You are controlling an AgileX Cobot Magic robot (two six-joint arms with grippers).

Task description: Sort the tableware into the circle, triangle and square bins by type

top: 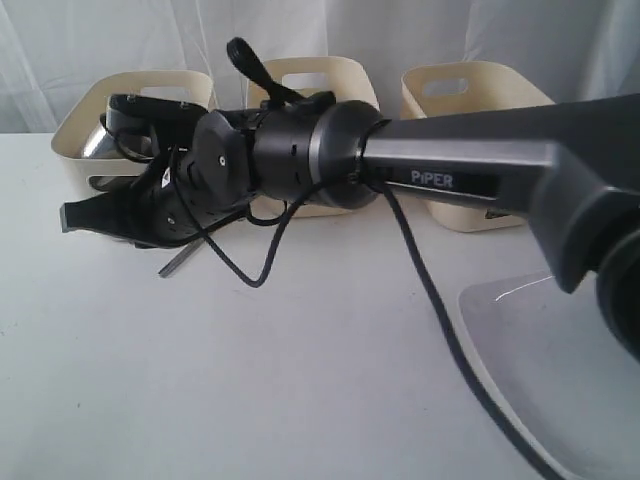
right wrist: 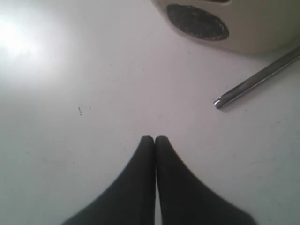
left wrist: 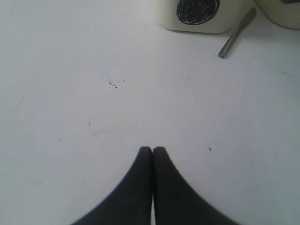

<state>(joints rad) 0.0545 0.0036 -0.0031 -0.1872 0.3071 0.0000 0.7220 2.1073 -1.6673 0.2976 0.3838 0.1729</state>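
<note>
My right arm reaches across the table from the right, and its right gripper point(top: 68, 215) point(right wrist: 154, 138) is shut and empty, low over the bare table in front of the left bin. That cream bin point(top: 72, 150) carries a black circle mark point(right wrist: 197, 21) point(left wrist: 197, 9) and holds a shiny steel piece point(top: 98, 143) that I cannot identify. A steel knife point(left wrist: 236, 33) point(right wrist: 255, 78) point(top: 180, 262) lies on the table beside the bin, partly under the arm. My left gripper point(left wrist: 153, 149) is shut on nothing over bare table. A large white plate point(top: 545, 380) lies at the front right.
Two more cream bins stand at the back, one in the middle point(top: 310, 75) and one on the right point(top: 470, 100); their marks are hidden. The arm's black cable point(top: 420, 270) trails over the table. A white curtain hangs behind.
</note>
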